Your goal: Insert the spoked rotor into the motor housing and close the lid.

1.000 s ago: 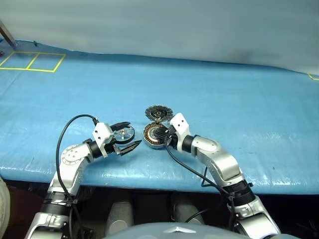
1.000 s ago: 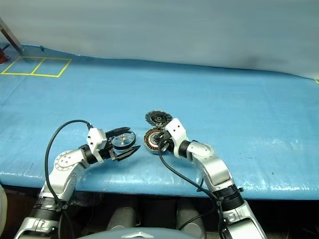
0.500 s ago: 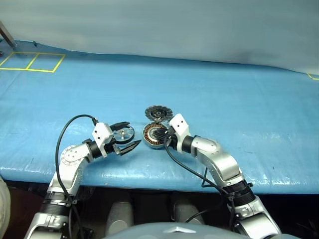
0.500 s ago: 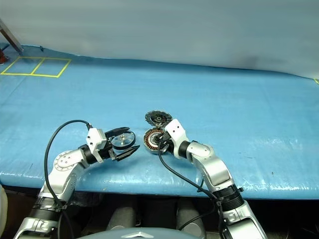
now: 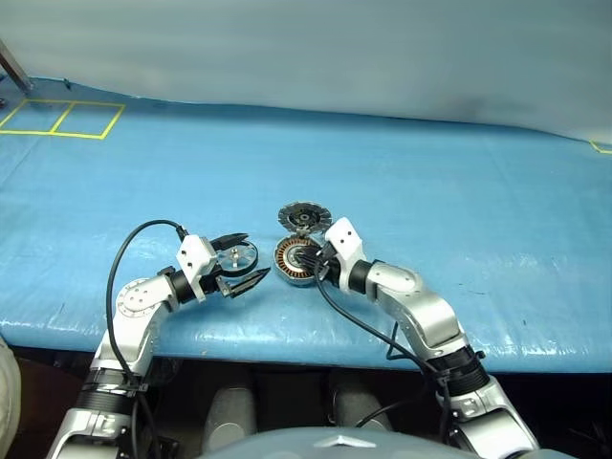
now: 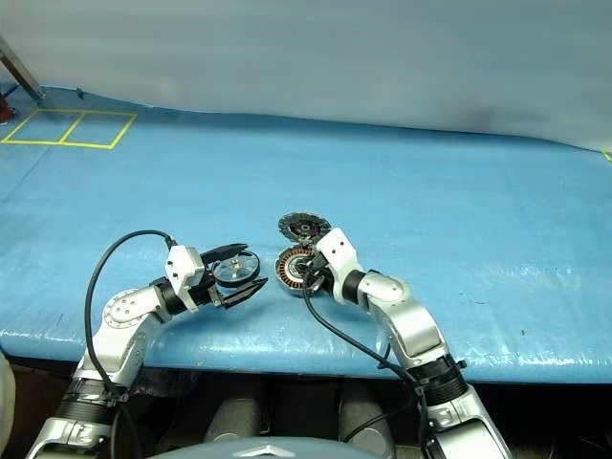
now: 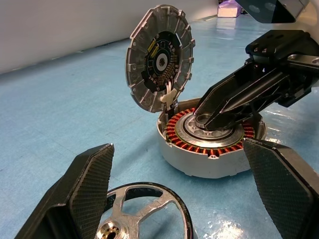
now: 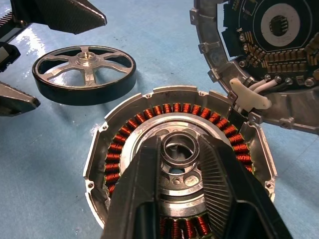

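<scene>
The spoked rotor (image 5: 236,256) lies flat on the blue cover, dark-rimmed with silvery spokes. My left gripper (image 5: 256,255) is open, with one finger (image 7: 82,189) on each side of the rotor and not touching it. To its right sits the motor housing (image 5: 292,260), its copper windings (image 8: 174,107) showing. The lid (image 5: 301,216) stands upright at the housing's far edge, joined to it by white wires. My right gripper (image 8: 178,142) reaches over the housing, its two fingers pressed close against the central metal hub.
The blue cover (image 5: 430,191) spreads wide behind and to both sides. Yellow tape squares (image 5: 62,118) mark its far left corner. The table's front edge (image 5: 287,349) runs nearer to me than both grippers. A white wall closes off the back.
</scene>
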{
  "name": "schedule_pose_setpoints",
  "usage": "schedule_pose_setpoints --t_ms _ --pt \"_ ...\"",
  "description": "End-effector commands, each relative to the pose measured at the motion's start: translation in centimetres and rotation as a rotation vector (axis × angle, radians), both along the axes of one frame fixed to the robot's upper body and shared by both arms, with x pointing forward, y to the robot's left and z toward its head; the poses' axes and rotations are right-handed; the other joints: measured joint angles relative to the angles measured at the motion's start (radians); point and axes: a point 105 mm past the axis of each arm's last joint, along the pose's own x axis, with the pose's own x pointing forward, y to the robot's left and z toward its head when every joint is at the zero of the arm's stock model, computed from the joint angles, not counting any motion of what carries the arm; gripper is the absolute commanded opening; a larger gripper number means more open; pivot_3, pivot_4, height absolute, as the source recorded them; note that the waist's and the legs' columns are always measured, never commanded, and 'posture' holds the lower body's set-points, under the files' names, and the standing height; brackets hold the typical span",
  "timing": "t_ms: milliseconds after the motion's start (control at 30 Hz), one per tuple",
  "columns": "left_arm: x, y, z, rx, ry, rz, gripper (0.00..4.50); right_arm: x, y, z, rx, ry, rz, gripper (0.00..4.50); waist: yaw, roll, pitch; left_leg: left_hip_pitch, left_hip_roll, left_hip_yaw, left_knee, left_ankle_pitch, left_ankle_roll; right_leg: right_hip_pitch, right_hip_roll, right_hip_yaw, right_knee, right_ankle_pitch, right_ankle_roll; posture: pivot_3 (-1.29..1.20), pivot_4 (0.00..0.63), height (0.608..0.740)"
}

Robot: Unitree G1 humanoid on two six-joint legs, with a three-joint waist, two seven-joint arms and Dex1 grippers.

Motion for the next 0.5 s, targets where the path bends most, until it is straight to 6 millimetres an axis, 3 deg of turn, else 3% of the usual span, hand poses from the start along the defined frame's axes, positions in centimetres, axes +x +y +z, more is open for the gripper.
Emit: schedule_pose_setpoints --t_ms 33,67,433,500 --pt "0.0 -0.2 1.4 0.004 -0.065 -0.012 4.50 0.2 0.2 1.3 0.024 -0.045 -0.006 2.19 0.000 0.000 0.000 0.000 0.000 0.000 0.000 0.000 0.000 0.000 0.000 0.000 0.000 0.000 0.000 0.00 0.150 0.740" --pt "0.0 -0.2 1.4 0.004 -0.065 -0.012 4.50 0.3 0.2 1.4 0.025 -0.050 -0.007 2.52 0.000 0.000 0.000 0.000 0.000 0.000 0.000 0.000 0.000 0.000 0.000 0.000 0.000 0.000 0.000 0.00 0.150 0.740" --pt "0.0 -0.3 1.3 0.006 -0.063 -0.015 4.50 0.2 0.4 2.7 0.073 -0.073 -0.008 2.52 0.000 0.000 0.000 0.000 0.000 0.000 0.000 0.000 0.000 0.000 0.000 0.000 0.000 0.000 0.000 0.00 0.150 0.740" --pt "0.1 -0.3 1.3 0.006 -0.063 -0.015 4.50 0.1 0.5 2.7 0.077 -0.071 -0.003 2.13 0.000 0.000 0.000 0.000 0.000 0.000 0.000 0.000 0.000 0.000 0.000 0.000 0.000 0.000 0.000 0.00 0.150 0.740"
